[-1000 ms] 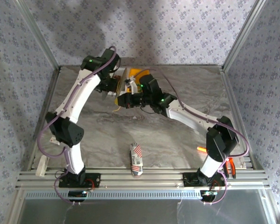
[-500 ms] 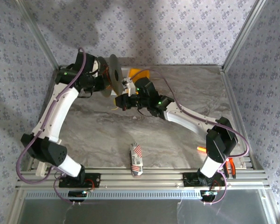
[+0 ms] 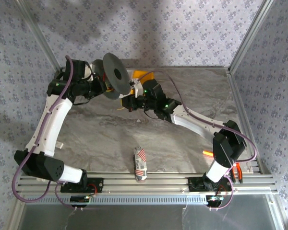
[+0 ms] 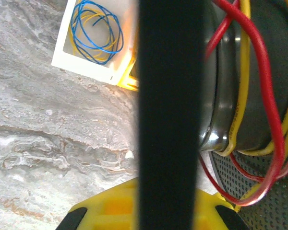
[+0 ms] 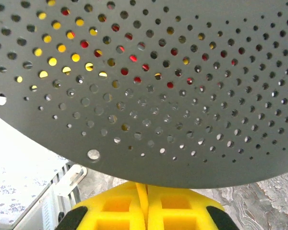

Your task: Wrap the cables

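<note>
A black spool point(image 3: 114, 74) hangs tilted over the back of the table, its perforated grey disc point(image 5: 153, 81) facing up. My left gripper point(image 3: 101, 86) is shut on the spool's black flange edge point(image 4: 169, 110), with its yellow fingers point(image 4: 110, 206) on either side. Yellow cable point(image 4: 241, 96) and a red wire point(image 4: 265, 72) lie wound round the grey core. My right gripper point(image 3: 131, 99) sits just under the disc. It is shut on a thin yellow cable strand point(image 5: 142, 195) that runs up behind the disc.
A white box point(image 4: 67, 48) holding blue and yellow wire coils lies on the marble table by the spool. A yellow-orange object point(image 3: 143, 75) sits behind the right wrist. A red-and-white packet point(image 3: 140, 163) lies front centre, and orange-handled tools point(image 3: 237, 170) lie front right.
The left arm has swung left and outward, lifting the spool and tipping its disc up toward the camera. The right gripper has stayed close beside it, shifting slightly.
</note>
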`<action>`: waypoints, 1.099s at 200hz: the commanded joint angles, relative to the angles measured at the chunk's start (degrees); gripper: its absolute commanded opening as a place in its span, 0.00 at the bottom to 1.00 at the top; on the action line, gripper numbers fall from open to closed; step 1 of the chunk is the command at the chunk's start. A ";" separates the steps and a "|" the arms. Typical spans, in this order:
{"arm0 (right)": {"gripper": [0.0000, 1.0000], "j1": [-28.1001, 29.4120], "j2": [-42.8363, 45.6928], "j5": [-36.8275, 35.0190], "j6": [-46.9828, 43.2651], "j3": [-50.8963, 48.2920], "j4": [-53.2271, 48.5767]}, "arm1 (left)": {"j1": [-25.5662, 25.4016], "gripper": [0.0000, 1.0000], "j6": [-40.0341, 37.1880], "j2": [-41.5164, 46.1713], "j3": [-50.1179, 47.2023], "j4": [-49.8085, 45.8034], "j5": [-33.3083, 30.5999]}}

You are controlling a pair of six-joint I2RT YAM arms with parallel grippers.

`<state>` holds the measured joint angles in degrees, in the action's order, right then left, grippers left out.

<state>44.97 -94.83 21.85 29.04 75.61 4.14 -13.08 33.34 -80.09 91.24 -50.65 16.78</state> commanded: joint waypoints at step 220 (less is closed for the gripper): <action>0.95 -15.76 9.66 13.22 6.44 7.33 -15.53 | -17.46 0.00 -14.64 4.31 -4.85 14.64 -35.27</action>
<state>31.33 -88.60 31.07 32.62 75.29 -8.64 -27.35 26.48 -74.56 85.21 -38.35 -4.58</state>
